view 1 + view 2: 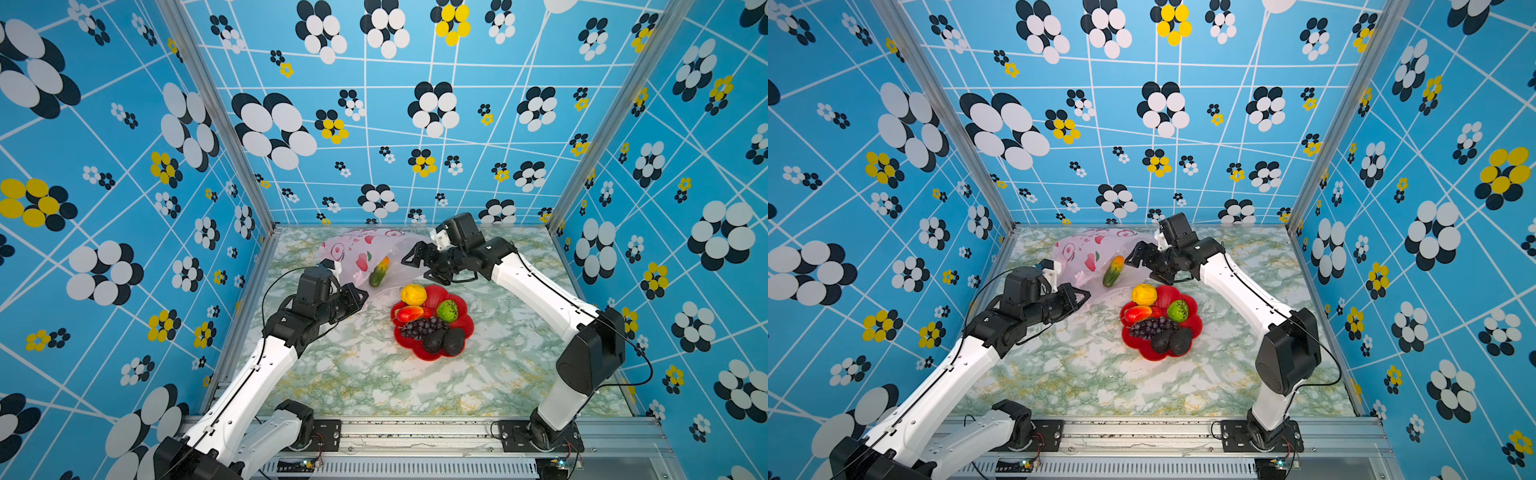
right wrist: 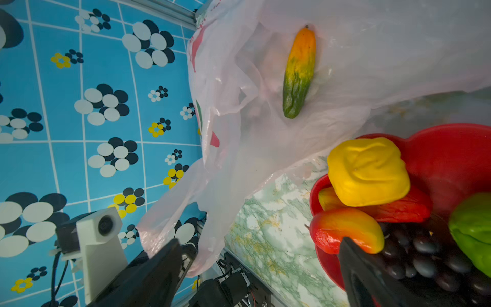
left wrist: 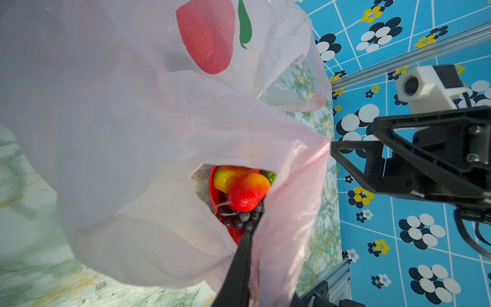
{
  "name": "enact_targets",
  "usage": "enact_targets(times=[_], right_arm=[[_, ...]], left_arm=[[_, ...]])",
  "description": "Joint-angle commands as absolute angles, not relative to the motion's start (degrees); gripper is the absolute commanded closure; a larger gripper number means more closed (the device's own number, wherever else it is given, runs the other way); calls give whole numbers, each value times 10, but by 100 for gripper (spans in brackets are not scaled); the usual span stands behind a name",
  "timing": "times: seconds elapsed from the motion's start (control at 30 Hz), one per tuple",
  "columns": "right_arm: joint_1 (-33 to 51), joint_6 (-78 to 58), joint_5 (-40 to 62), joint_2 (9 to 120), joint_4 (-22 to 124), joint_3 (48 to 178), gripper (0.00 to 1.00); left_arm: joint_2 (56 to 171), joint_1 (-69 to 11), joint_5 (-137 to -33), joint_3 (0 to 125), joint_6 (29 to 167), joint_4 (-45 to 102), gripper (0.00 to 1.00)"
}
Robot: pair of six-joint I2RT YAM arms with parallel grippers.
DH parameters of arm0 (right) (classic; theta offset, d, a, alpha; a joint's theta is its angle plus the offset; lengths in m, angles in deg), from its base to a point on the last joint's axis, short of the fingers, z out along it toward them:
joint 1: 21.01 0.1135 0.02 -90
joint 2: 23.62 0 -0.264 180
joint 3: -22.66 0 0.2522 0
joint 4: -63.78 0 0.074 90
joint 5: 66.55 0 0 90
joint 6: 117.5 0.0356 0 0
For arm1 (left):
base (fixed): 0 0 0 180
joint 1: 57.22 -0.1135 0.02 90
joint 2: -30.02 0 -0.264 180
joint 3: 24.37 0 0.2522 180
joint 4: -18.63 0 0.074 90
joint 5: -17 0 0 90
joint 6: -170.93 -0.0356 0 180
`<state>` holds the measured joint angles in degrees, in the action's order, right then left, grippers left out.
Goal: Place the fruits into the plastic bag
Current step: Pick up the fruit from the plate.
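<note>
Your left gripper [image 1: 363, 296] pinches the plastic bag [image 1: 353, 249], where the green-orange fruit [image 1: 379, 272] seemingly lies inside. Your right gripper [image 1: 415, 268] gapes empty.

The plastic bag [image 1: 353, 249] is pale pink with red fruit prints, the dish [image 1: 466, 328] red, the table [image 1: 365, 374] green-veined marble.

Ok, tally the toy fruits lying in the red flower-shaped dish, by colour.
Yellow lumpy toy fruit: 1
Red-orange mango-like toy fruits: 2
Green wrinkled toy fruit: 1
Dark purple grape bunch: 1
Blackish avocado-like toy fruits: 2
Total: 7
</note>
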<state>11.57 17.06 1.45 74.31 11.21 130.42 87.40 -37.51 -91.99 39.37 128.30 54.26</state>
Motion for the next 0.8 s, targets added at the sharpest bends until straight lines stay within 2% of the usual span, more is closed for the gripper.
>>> enact_targets(times=[0.0,0.23,0.37,0.5,0.77], right_arm=[[107,46,73,687,-28,1330,1],[97,-59,182,666,-191,1362,1],[97,-69,202,671,-228,1364,1],[97,-51,168,674,-201,1342,1],[96,42,18,726,-33,1262,1]], left_arm=[[866,-378,-929,396,1274,549,87],[871,-378,-927,401,1272,548,86],[870,-378,-918,401,1273,549,90],[872,-378,-913,403,1272,555,92],[878,-375,-911,402,1270,559,92]])
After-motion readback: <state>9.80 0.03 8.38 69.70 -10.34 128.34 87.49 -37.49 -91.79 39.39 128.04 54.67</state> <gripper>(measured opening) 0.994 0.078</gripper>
